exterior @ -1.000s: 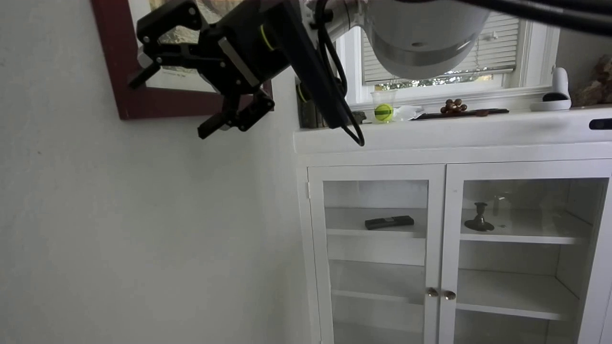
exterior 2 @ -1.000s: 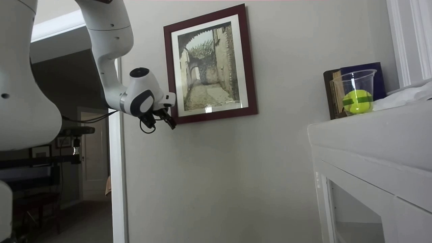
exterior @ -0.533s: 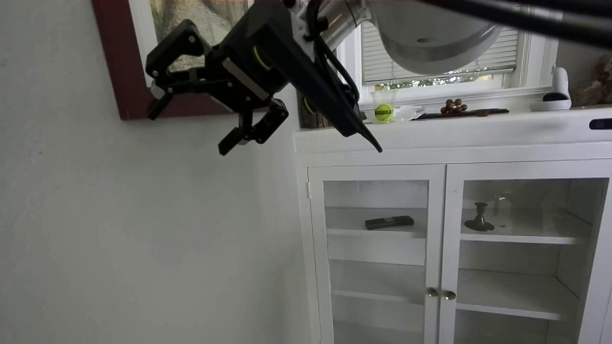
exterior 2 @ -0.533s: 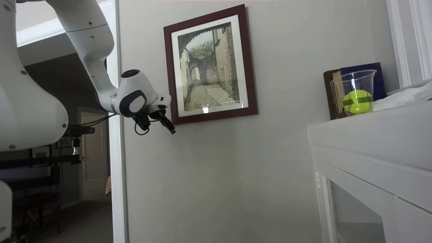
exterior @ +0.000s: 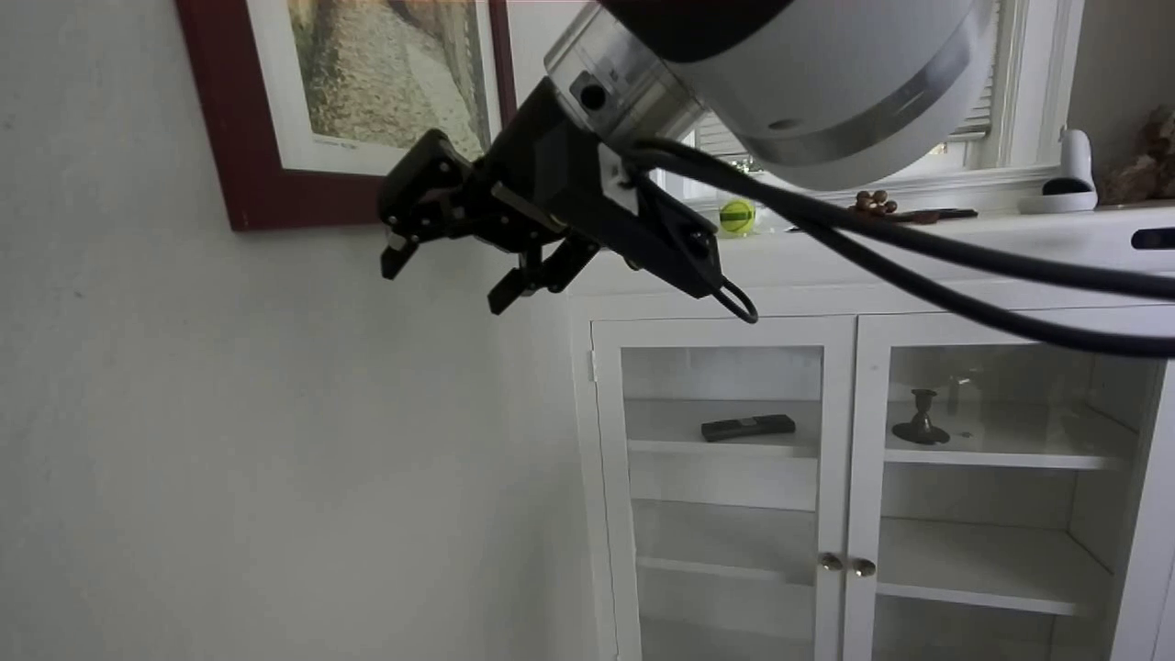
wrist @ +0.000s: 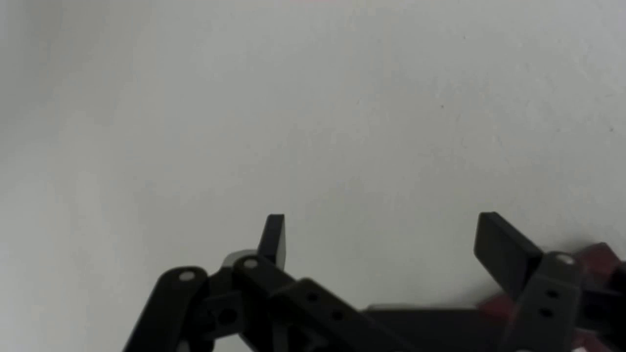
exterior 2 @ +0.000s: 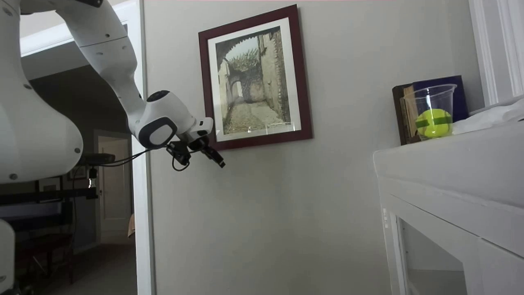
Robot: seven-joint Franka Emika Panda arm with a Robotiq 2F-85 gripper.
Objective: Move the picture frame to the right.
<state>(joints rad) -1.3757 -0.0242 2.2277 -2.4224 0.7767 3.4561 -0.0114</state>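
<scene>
Spread wide, empty, the Robotiq gripper [exterior: 445, 283] hovers near the picture frame's [exterior 2: 254, 82] lower edge, presumably to push it rightward.

Picture frame [exterior: 344, 110] cropped at top in an exterior view, partly behind hand [exterior: 448, 280]
</scene>
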